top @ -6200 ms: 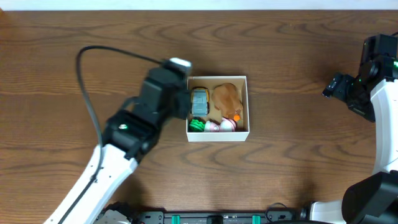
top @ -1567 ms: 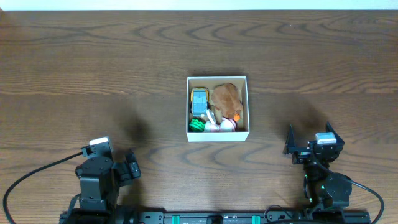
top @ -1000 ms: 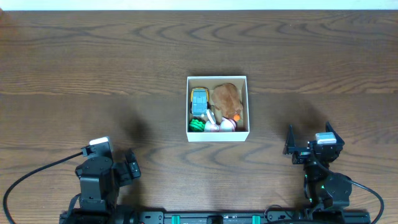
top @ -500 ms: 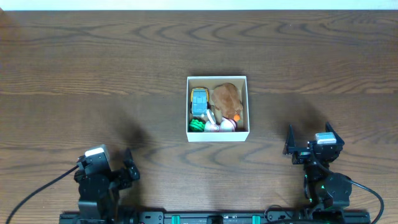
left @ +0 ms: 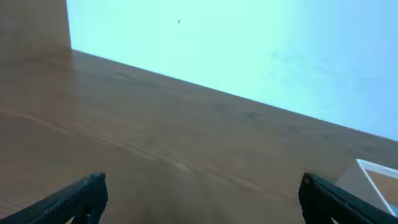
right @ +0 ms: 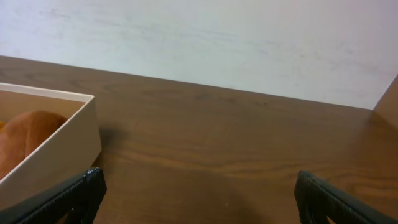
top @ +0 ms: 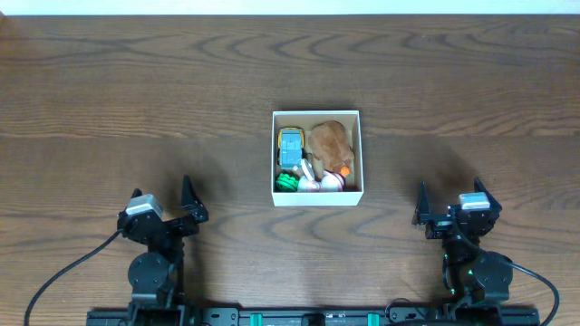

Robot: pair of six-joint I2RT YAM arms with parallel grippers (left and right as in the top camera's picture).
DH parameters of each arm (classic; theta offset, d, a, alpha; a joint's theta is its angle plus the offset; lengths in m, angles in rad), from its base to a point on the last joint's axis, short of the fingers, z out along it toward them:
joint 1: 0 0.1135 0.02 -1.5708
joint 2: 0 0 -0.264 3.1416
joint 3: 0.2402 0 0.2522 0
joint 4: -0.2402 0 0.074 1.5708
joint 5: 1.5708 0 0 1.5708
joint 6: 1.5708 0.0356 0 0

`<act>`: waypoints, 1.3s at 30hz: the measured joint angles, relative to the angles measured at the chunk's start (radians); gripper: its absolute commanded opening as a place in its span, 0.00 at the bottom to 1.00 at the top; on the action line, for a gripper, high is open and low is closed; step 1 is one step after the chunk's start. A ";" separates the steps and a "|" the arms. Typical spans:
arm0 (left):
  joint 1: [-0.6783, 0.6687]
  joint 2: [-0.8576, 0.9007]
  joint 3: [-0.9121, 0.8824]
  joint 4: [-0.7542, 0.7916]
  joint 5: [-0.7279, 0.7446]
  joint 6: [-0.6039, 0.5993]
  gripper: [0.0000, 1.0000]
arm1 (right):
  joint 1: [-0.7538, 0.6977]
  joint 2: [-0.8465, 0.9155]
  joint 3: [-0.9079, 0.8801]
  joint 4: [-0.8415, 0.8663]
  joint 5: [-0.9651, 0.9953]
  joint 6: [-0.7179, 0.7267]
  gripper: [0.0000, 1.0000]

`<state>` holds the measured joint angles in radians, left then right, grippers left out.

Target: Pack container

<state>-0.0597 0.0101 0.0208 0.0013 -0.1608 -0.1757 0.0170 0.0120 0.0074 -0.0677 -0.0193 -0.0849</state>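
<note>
The container (top: pixel 317 197), a square white box with a tan inside, stands at the table's centre. It holds a blue and yellow toy (top: pixel 290 148), a brown soft piece (top: pixel 329 140), a green bit (top: pixel 287 182) and pale balls (top: pixel 333 181). My left gripper (top: pixel 163 192) rests open near the front edge, left of the box and well apart from it. My right gripper (top: pixel 450 192) rests open near the front edge on the right. The left wrist view shows the left gripper (left: pixel 202 180) empty, with a container corner (left: pixel 373 177) at the far right. The right wrist view shows the right gripper (right: pixel 198 177) empty and the container wall (right: pixel 56 155) to its left.
A black cable (top: pixel 63 272) runs from the left gripper toward the front left corner. The brown wooden table (top: pixel 453 81) ends at a pale wall (right: pixel 217 37) at the back.
The left arm, over the container six seconds ago, has drawn back to the front edge, and in the last half second its open gripper turned to face the back. The right arm has also drawn back to the front edge.
</note>
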 measured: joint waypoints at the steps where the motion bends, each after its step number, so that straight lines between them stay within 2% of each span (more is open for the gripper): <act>1: 0.000 0.000 0.000 0.000 0.000 0.002 0.98 | 0.000 0.000 0.000 0.000 0.000 0.000 0.99; 39: 0.006 0.000 0.005 -0.027 0.049 0.023 0.98 | 0.000 0.000 0.000 0.000 0.000 0.000 0.99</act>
<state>-0.0540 0.0101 0.0261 -0.0261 -0.1116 -0.1524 0.0170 0.0120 0.0074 -0.0681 -0.0196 -0.0849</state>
